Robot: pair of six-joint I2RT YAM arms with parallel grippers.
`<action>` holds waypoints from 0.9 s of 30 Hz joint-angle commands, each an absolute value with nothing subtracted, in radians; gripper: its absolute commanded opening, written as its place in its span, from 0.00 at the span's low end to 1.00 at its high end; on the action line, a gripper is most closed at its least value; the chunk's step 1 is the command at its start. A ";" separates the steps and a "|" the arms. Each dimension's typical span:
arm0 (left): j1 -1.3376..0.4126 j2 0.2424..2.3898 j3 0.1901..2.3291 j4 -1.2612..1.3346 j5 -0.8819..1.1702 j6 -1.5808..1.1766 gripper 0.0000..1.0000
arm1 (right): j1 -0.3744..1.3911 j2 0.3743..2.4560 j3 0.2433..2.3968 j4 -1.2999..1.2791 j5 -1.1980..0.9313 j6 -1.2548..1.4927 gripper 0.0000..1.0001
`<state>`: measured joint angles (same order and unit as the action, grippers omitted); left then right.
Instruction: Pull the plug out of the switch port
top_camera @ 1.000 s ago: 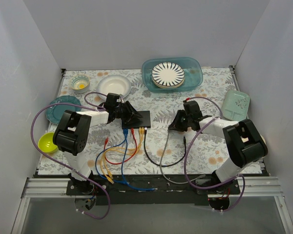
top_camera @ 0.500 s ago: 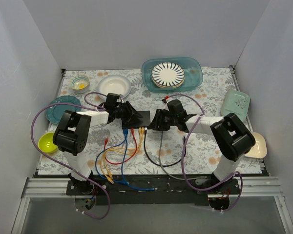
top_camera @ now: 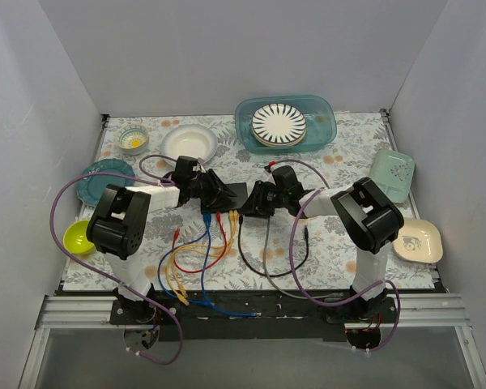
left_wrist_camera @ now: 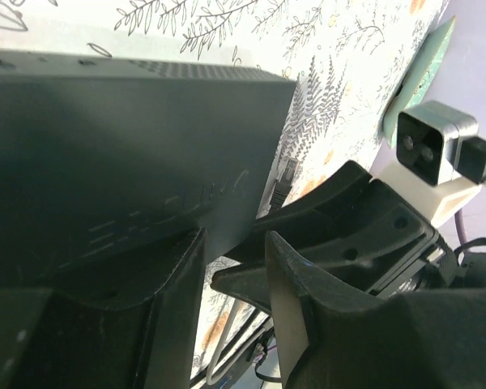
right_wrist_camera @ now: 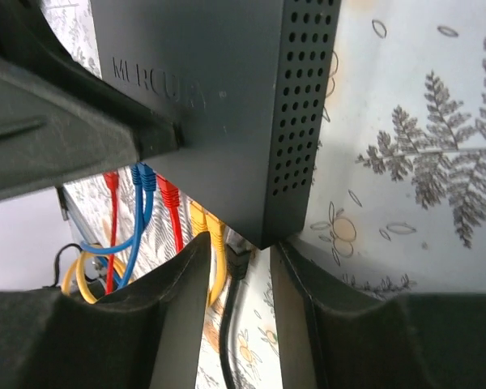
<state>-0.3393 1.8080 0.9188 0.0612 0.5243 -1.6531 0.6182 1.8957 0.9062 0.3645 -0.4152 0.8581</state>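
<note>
Jaws of right gripper (top_camera: 255, 200) spread astride the plug (right_wrist_camera: 240, 271); left gripper (top_camera: 213, 194) parted atop the switch (right_wrist_camera: 227, 97).

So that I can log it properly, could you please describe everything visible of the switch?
The switch is a flat, matte black box, seemingly plastic, with embossed lettering on top and vent holes along one end. It lies flat on the table. Red, blue, yellow and black cables plug into its near edge. The left hand rests a finger on its top; the right hand straddles its corner by the black plug.
</note>
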 commanded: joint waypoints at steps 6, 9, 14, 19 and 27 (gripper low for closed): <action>-0.339 1.792 0.865 -0.040 0.476 -1.614 0.36 | 0.621 1.945 0.905 0.466 -0.368 0.957 0.40; -0.339 1.792 0.862 -0.040 0.479 -1.612 0.36 | 0.621 1.962 0.905 0.488 -0.368 0.980 0.37; -0.339 1.790 0.859 -0.043 0.480 -1.608 0.36 | 0.629 1.977 0.942 0.399 -0.357 0.925 0.32; -0.337 1.790 0.861 -0.044 0.483 -1.601 0.36 | 0.634 1.947 0.921 0.312 -0.328 0.858 0.20; -0.337 1.789 0.857 -0.046 0.486 -1.594 0.36 | 0.644 1.812 0.783 0.160 -0.296 0.698 0.17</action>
<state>-0.3393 1.7916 0.8970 0.0612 0.5358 -1.6386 0.6315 1.8809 0.8768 0.3454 -0.3607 0.8280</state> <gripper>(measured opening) 0.356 0.181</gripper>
